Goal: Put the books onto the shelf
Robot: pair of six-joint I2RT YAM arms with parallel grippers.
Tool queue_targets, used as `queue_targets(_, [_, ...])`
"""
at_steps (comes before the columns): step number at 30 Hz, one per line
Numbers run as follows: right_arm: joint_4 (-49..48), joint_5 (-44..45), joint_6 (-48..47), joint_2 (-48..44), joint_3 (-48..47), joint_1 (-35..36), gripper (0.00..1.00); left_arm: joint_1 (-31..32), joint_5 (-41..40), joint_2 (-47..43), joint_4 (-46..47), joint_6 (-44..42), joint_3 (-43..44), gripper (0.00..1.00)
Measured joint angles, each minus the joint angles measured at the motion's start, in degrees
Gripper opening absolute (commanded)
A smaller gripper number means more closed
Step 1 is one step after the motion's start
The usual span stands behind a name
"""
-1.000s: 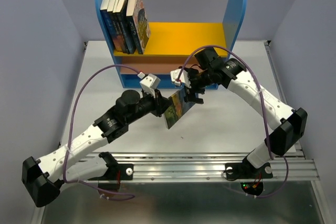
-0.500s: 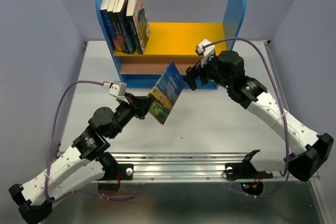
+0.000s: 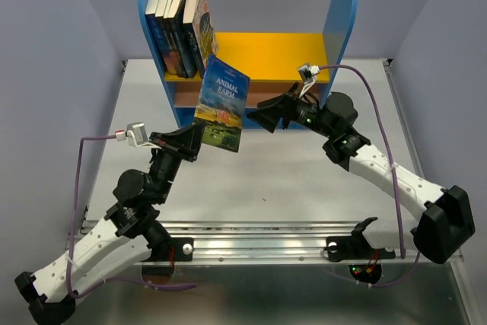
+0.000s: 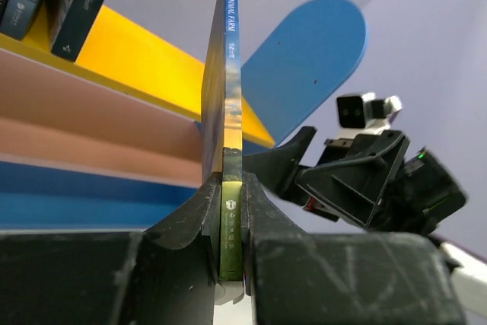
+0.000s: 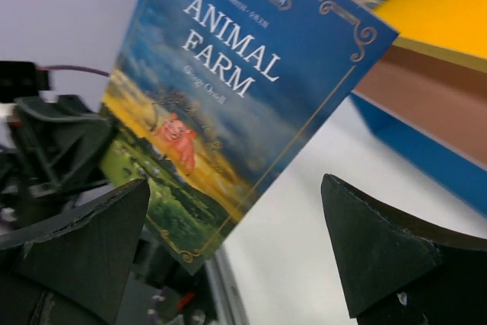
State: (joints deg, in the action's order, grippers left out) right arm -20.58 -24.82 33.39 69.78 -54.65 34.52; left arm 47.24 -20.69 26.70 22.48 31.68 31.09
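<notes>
My left gripper [image 3: 194, 138] is shut on the lower end of a blue "Animal Farm" book [image 3: 222, 103], holding it upright in the air in front of the shelf [image 3: 251, 58]. In the left wrist view the book's spine [image 4: 231, 97] rises straight up from between the jaws of that gripper [image 4: 230, 211]. Several books [image 3: 181, 27] stand at the left end of the yellow upper board. My right gripper [image 3: 266, 117] is open just right of the held book, apart from it; the right wrist view shows the cover [image 5: 228, 89] beyond that gripper's [image 5: 236, 256] spread fingers.
The shelf's blue side panels [image 3: 340, 17] rise at the back of the white table [image 3: 304, 173]. Grey walls close in on both sides. A metal rail [image 3: 266, 237] runs along the near edge by the arm bases.
The left gripper has lifted the book up and back toward the shelf, turning it upright. The right gripper has moved up and a little toward the shelf, staying open.
</notes>
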Motion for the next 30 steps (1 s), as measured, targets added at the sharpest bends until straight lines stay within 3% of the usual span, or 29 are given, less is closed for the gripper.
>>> queue_targets(2, [-10.5,-6.0,7.2,3.5,0.2,-0.7,1.00,0.0,-1.7,-0.9,2.5,1.7,-0.8,0.00])
queue_targets(9, [-33.9,-18.3,23.1,13.8,0.2,-1.2,1.00,0.0,-3.5,-4.5,7.4,4.5,-3.4,0.00])
queue_targets(17, [-41.8,-24.5,29.6,18.1,-0.7,-1.2,1.00,0.0,-2.6,-4.3,12.2,7.8,-4.5,0.00])
queue_targets(20, [-45.1,-25.6,31.1,18.6,-1.7,-1.2,0.95,0.0,-1.8,-3.0,13.1,9.0,-4.7,0.00])
queue_targets(21, [-47.1,-26.2,32.6,18.9,-2.1,-1.2,0.87,0.0,-1.4,-2.1,14.1,9.7,-4.9,0.00])
queue_targets(25, [-51.3,-27.9,40.1,23.1,-5.8,-1.2,0.76,0.0,0.5,1.2,17.1,11.8,-5.2,0.00])
queue_targets(27, [-52.0,-28.4,44.3,25.5,-7.4,-1.2,0.63,0.0,1.7,2.3,18.5,12.8,-5.6,0.00])
queue_targets(28, [-52.1,-28.6,45.4,26.4,-7.7,-1.2,0.51,0.0,2.2,2.8,18.9,13.1,-5.9,0.00])
queue_targets(29, [-52.1,-28.8,46.6,27.3,-7.9,-1.2,0.23,0.0,2.6,3.1,19.2,13.4,-6.1,0.00])
queue_targets(30, [-52.1,-28.9,48.0,27.9,-7.9,-1.2,0.07,0.0,2.9,3.2,19.3,13.6,-6.2,0.00])
